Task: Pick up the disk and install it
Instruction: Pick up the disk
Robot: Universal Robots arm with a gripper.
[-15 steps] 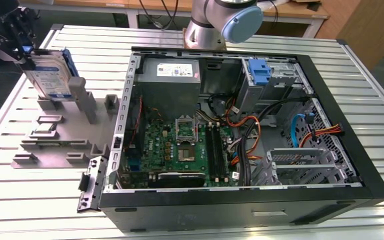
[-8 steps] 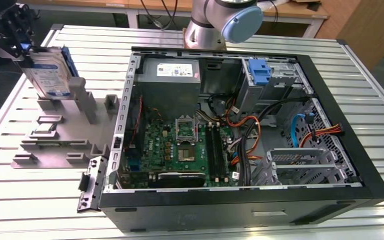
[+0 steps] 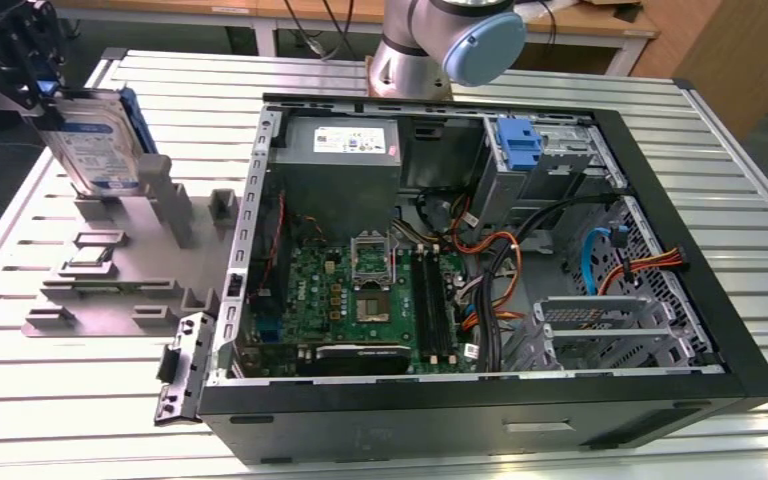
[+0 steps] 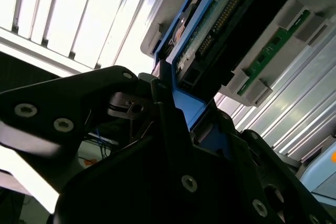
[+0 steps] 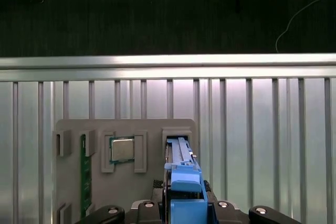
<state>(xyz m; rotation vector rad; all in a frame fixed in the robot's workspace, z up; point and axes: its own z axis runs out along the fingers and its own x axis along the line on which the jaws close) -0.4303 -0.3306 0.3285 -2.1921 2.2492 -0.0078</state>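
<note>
The pincer (image 3: 40, 92) is clenched on the top end of the disk (image 3: 91, 140), gripping its blue frame from both sides. The disk hangs upright with a slight lean. Its lower end is still in its slot (image 5: 177, 132) in the grey holder (image 3: 131, 275), at the exterior view's left of the bench (image 3: 64, 420). It has not cleared the slot.

The lift should go well if the pull runs straight along the slot walls, since a sideways drag could jam the frame or rock the holder. The grip looks safest kept on the plastic frame, away from the bare circuit board on the disk's face. A chip (image 5: 122, 149) and a green memory stick (image 5: 83, 177) sit in neighbouring pockets and should not be brushed.

Right beside the holder stands the open computer case (image 3: 491, 405). A blue bracket (image 3: 519, 145) is fixed at its far corner, and loose cables (image 3: 504, 270) lie in front of that.
</note>
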